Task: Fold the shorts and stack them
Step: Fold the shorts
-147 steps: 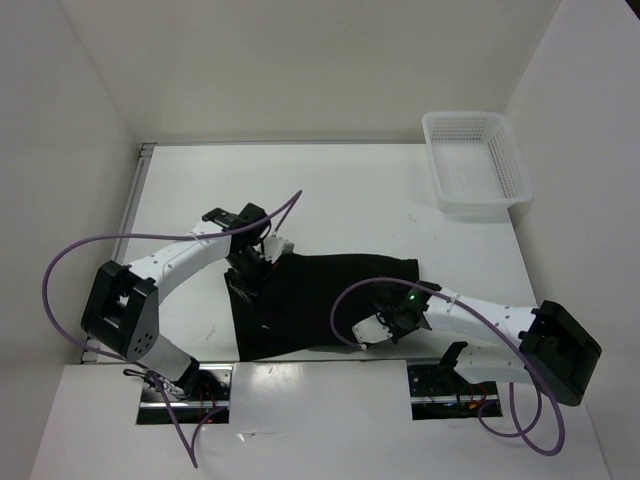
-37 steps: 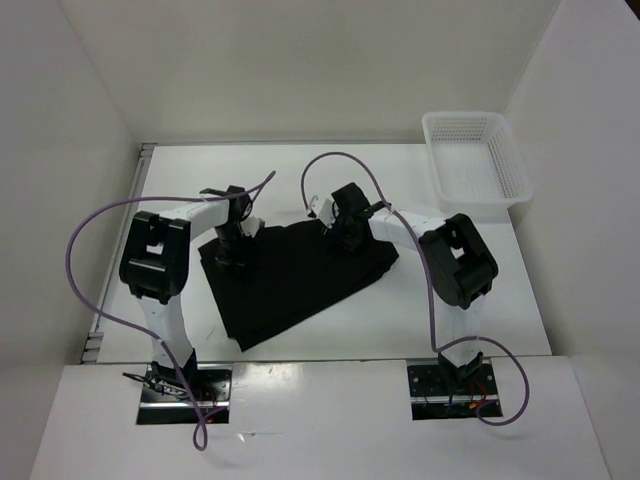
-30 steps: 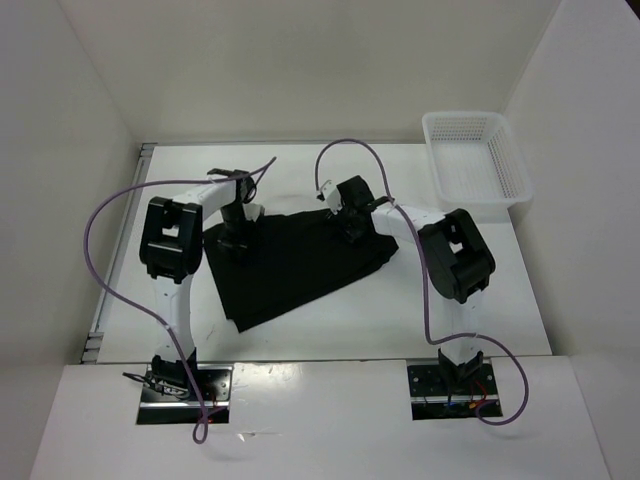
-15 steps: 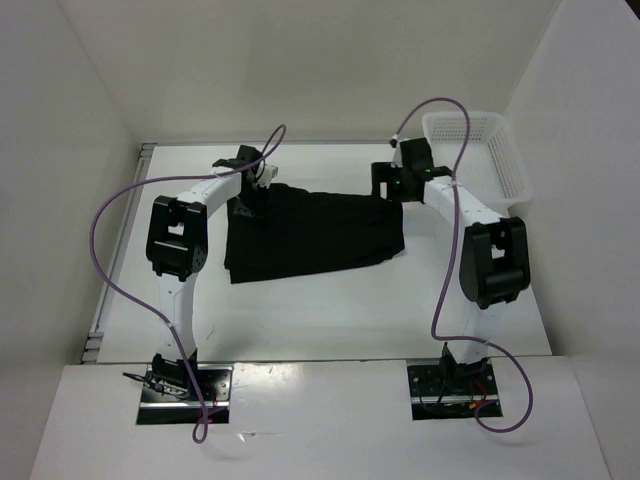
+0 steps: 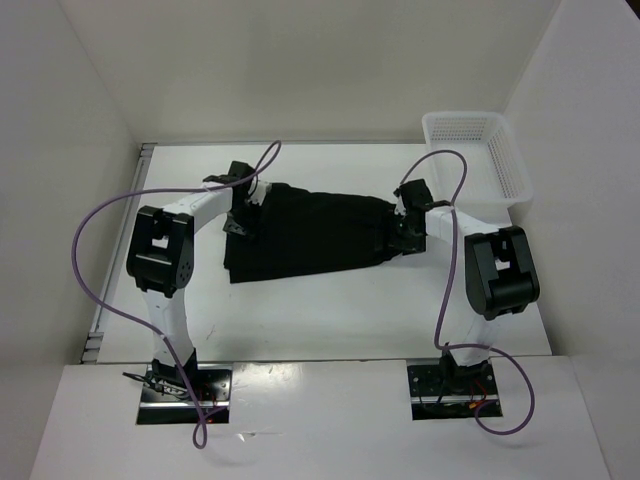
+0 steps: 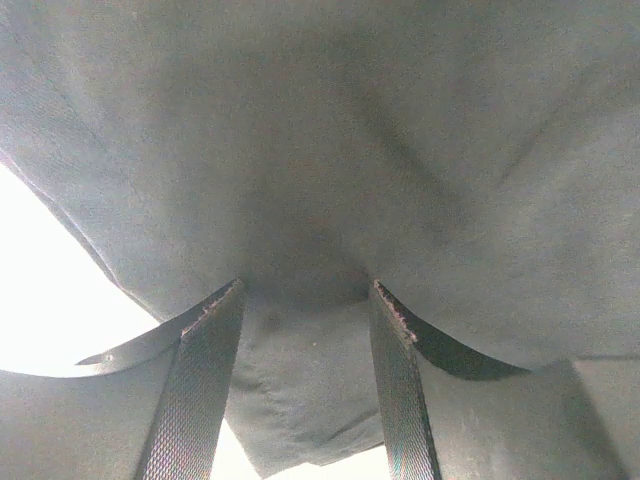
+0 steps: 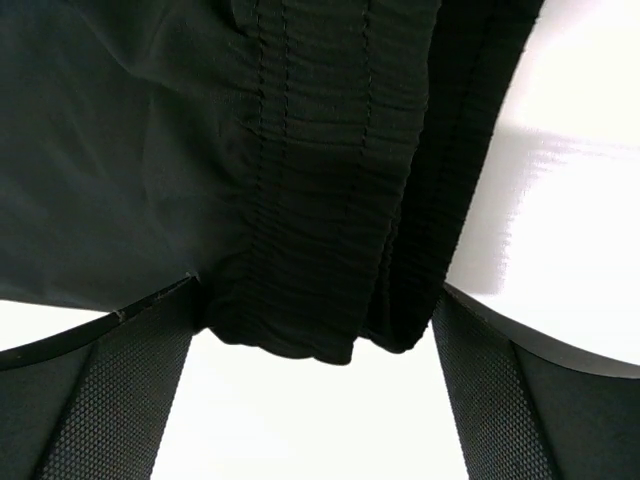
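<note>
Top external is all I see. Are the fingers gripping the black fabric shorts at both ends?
Observer: In the right wrist view the right fingers stand wide apart. The black fabric shorts' gathered elastic waistband sits uncompressed in the gap.
Operator: Left side?
Observer: In the left wrist view the left fingers sit closer together. Fabric lies beneath their tips, and they do not pinch it.
Operator: Anything under the right end?
Observer: Bare white table shows below and beside the waistband's edge.
</note>
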